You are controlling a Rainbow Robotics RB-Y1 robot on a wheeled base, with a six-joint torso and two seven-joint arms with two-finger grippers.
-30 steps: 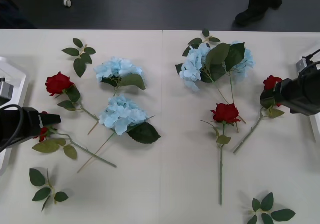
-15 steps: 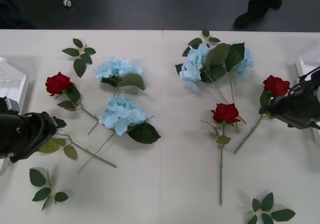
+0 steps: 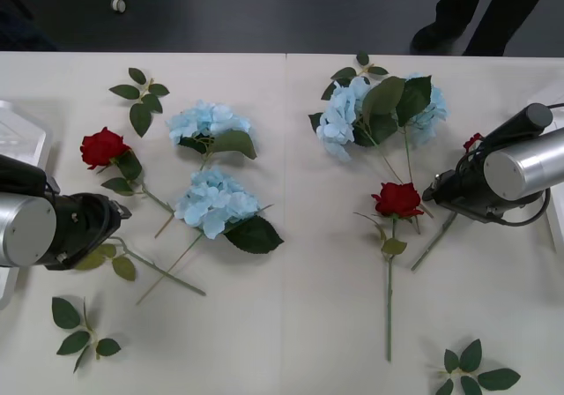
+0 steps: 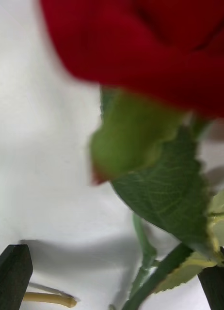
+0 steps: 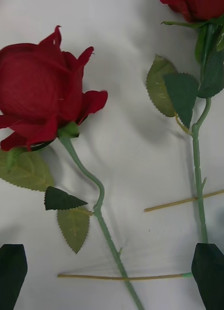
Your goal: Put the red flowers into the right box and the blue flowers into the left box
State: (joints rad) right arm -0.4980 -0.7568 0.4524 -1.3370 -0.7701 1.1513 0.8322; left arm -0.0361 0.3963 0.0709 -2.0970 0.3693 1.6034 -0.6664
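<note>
White table (image 3: pixel 291 324) strewn: red flowers (image 3: pixel 398 199), blue flowers (image 3: pixel 214 202); dark floor (image 3: pixel 264 7) behind.

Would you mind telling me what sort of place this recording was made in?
Probably an indoor lab or workshop. A plain white table stands on dark flooring, a caster wheel of some cart shows behind it, and a person's legs stand nearby.

Right arm's silver cylinder covers most of the deep-red artificial rose (image 3: pixel 473 139) near the table's right edge; only a sliver of bloom shows. Left arm hides the bloom of the red rose (image 5: pixel 41 94) at the table's left edge. White shallow box (image 3: pixel 19 139) cut off there.
</note>
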